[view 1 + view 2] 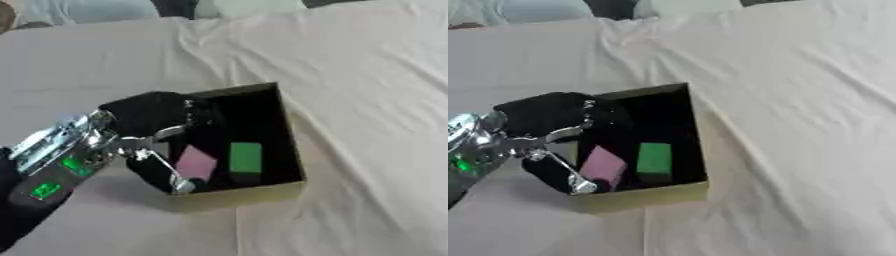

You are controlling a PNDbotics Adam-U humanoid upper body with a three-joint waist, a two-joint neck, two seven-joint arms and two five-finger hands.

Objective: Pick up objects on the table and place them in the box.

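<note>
A tan box [241, 193] with a dark inside stands in the middle of the white cloth. Inside it, near the front wall, a green block [246, 157] stands with a pink block [196, 162] leaning to its left. My left hand [144, 114], black with silver parts, hangs over the box's left side. Its fingers are spread and one long finger [166, 170] reaches down to the front left corner, right beside the pink block. Whether it touches the block I cannot tell. The box's left wall is hidden by the hand. My right hand shows in no view.
My left forearm [52, 167], silver with green lights, comes in from the lower left. The white cloth [367, 125] lies in creases and folds round the box, with wide stretches to the right and behind.
</note>
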